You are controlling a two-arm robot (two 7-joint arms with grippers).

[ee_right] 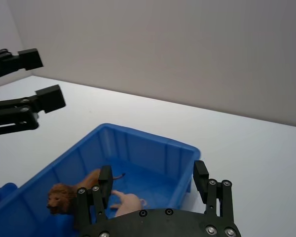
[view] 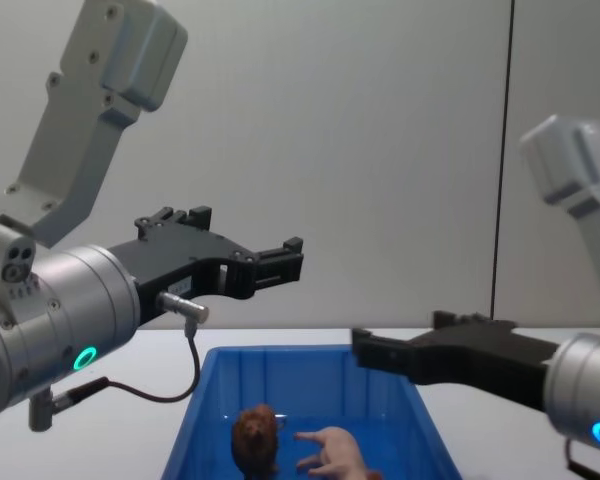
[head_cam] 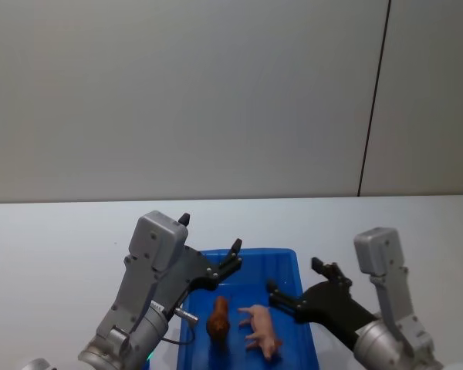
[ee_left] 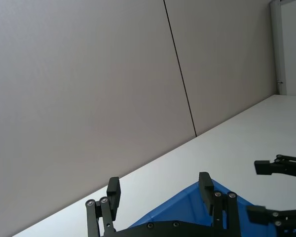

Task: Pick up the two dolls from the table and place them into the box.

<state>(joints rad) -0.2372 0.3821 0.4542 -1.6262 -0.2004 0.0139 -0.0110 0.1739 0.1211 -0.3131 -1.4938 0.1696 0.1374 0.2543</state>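
Head view: brown doll (head_cam: 218, 317), pink doll (head_cam: 261, 330) in box (head_cam: 272, 253), below empty, spread left tool (head_cam: 210, 233) and right tool (head_cam: 293, 277).

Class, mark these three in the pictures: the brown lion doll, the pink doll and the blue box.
brown lion doll (ee_right: 66, 191): right wrist view, on its mane.
pink doll (head_cam: 261, 330): head view, on its body.
blue box (head_cam: 255, 251): head view, on its far rim.
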